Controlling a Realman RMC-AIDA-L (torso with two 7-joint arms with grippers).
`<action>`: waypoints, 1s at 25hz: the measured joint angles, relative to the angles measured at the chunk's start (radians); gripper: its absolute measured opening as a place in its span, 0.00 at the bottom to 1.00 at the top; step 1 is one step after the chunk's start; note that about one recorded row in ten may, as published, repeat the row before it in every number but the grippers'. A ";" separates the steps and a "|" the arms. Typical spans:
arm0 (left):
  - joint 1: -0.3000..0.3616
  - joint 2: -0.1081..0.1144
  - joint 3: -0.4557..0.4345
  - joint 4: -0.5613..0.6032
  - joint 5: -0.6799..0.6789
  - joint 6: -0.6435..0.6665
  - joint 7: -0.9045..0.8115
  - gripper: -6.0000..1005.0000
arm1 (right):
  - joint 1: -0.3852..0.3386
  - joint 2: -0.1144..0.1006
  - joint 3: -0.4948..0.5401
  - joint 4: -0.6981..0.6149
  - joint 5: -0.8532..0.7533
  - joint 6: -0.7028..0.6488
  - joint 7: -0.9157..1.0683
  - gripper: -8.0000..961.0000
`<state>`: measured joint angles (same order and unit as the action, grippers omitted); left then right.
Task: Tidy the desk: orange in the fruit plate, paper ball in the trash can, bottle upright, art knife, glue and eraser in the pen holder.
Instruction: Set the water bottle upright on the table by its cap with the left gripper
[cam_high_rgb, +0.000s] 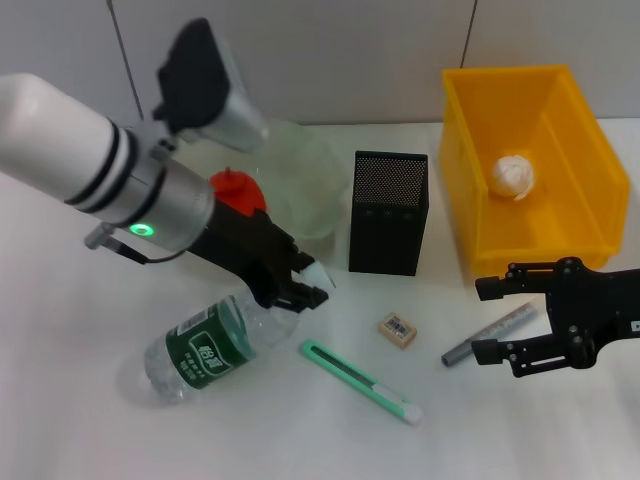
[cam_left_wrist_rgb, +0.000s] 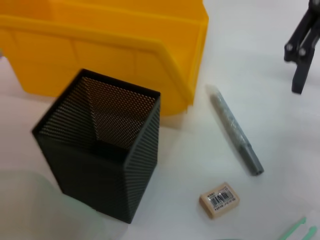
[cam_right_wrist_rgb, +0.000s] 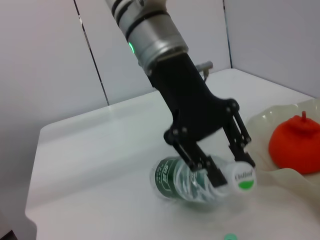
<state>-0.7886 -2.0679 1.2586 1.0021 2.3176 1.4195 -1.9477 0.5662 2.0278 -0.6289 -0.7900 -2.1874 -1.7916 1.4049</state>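
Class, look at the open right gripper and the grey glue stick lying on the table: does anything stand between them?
Nothing visible does. The right gripper hangs open near the grey glue stick on the white table, its fingers well above it.

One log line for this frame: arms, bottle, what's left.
left gripper: fingers around bottle neck, bottle lying | right gripper: open by glue | pending: eraser, art knife
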 joint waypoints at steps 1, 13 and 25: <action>0.004 0.000 -0.021 0.008 0.000 0.012 0.005 0.43 | 0.000 0.000 0.000 0.000 0.000 0.000 0.000 0.87; 0.028 0.005 -0.215 0.048 -0.003 0.138 0.062 0.43 | 0.001 0.000 0.000 0.000 0.000 0.000 0.003 0.87; 0.053 0.021 -0.320 0.096 -0.011 0.230 0.092 0.43 | 0.001 0.000 0.001 0.000 0.000 0.000 0.005 0.87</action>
<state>-0.7361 -2.0472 0.9386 1.0979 2.3070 1.6495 -1.8557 0.5676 2.0279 -0.6279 -0.7899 -2.1875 -1.7917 1.4099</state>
